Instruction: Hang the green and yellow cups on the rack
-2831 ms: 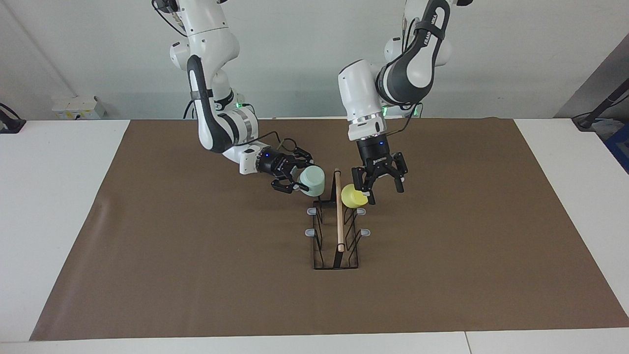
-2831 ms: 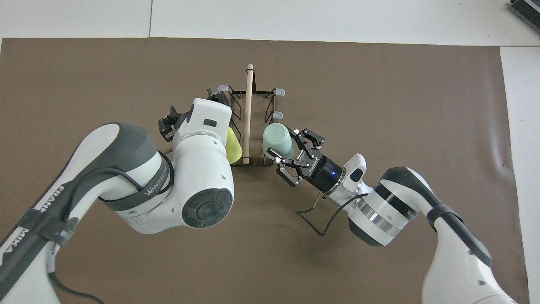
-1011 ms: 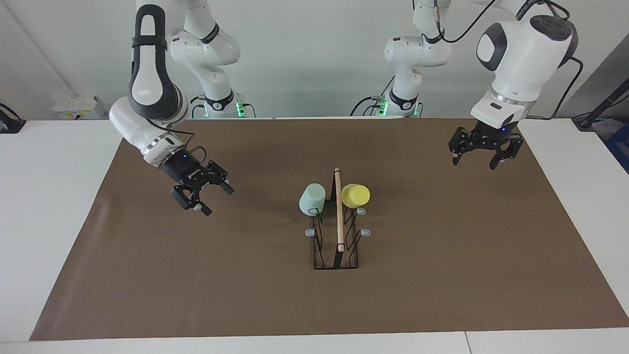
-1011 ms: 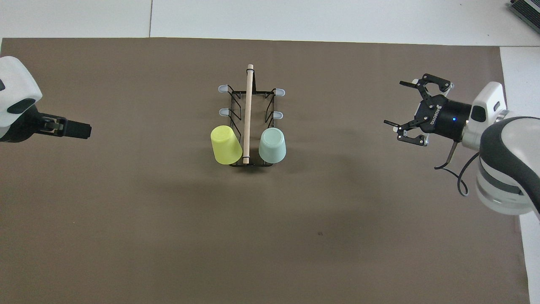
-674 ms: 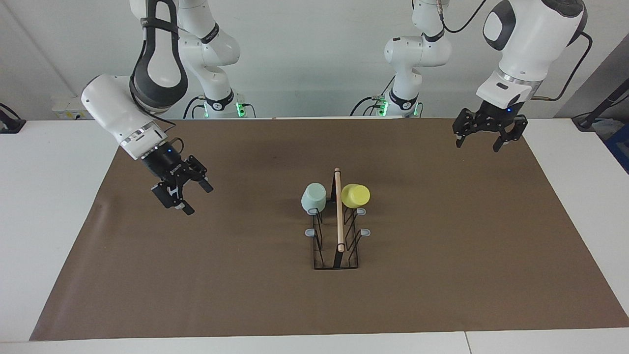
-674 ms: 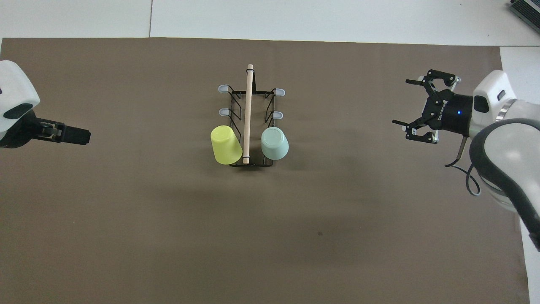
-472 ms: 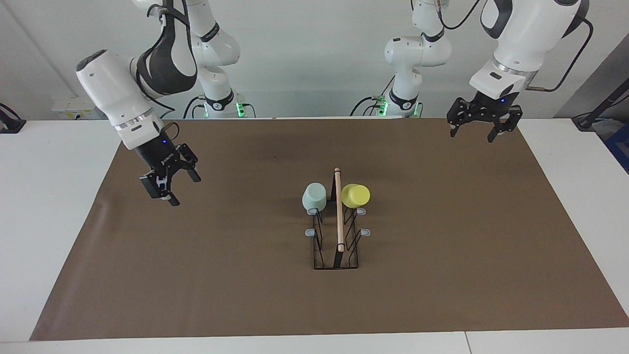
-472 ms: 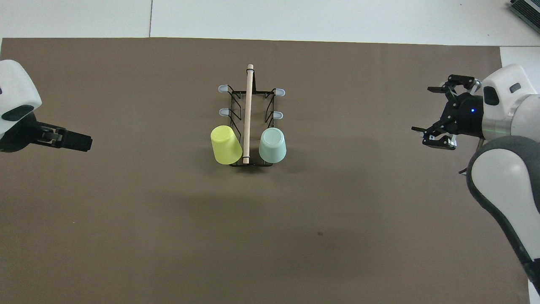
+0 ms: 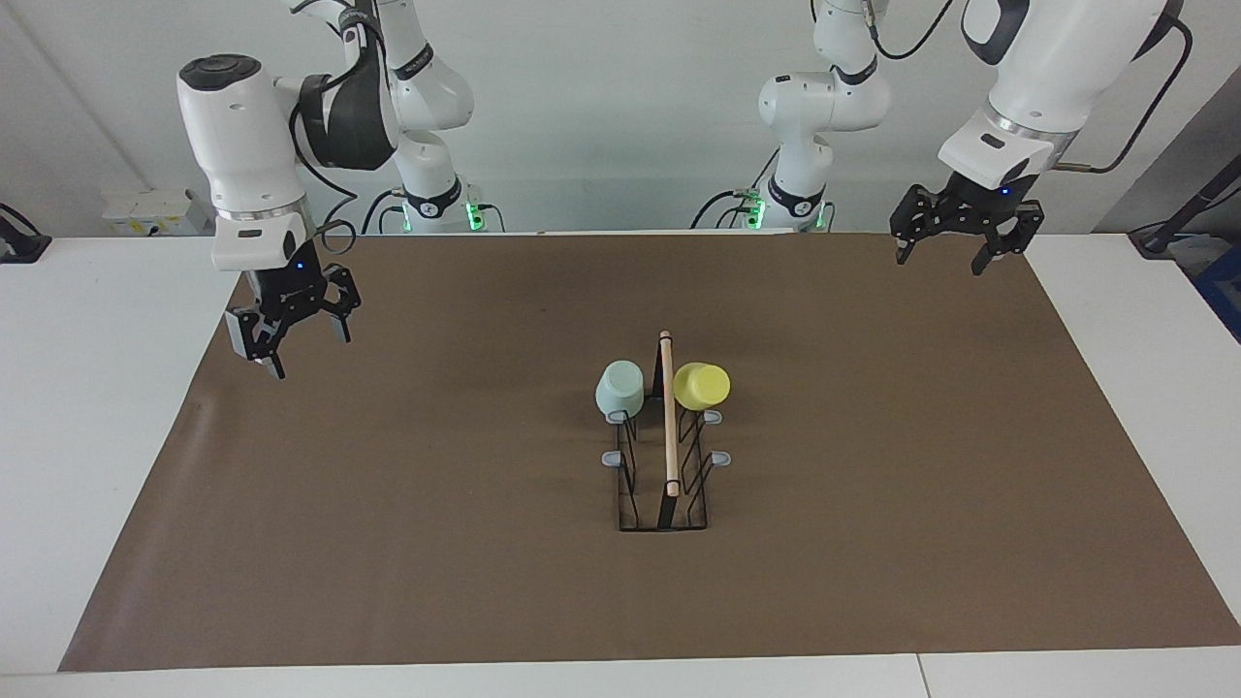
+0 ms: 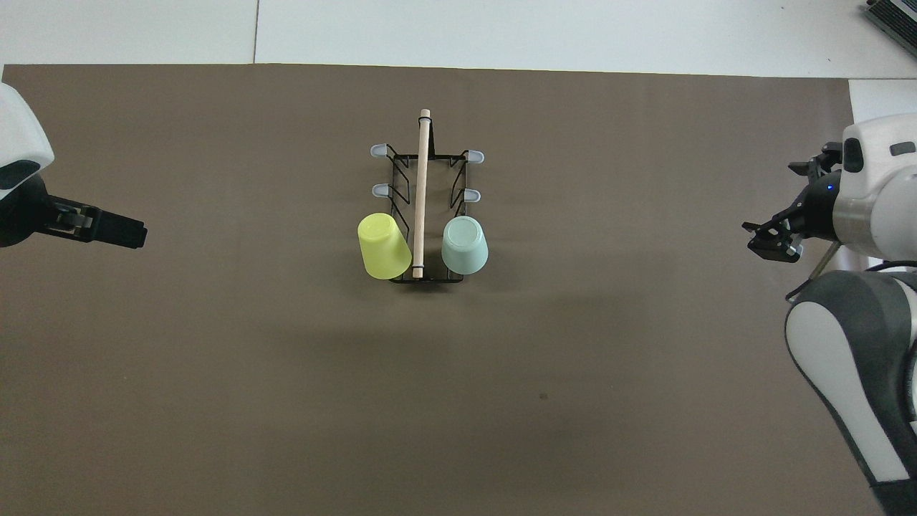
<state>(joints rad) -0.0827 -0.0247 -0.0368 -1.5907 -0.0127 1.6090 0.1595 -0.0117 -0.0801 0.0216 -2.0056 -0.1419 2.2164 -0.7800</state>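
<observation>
Facing view shows green cup (image 9: 619, 390) and yellow cup (image 9: 701, 386) hung on the rack (image 9: 667, 456) mid-counter, while left tool (image 9: 966, 243) and right tool (image 9: 291, 330) hover spread apart, empty, over the counter's end edges.

Both views are brightly and evenly lit, seemingly from diffuse light overhead. The matte brown paper mat (image 9: 873, 485) shows no glare, only broad, soft-edged darker patches nearer the robots than the narrow black wire rack with its light wooden rod (image 10: 421, 208). The rack's own shadow is faint and close under it. The white tabletop (image 9: 97, 388) reads slightly washed out. Focus is fair throughout; thin wires blur a little, and no bending shows at the edges.
</observation>
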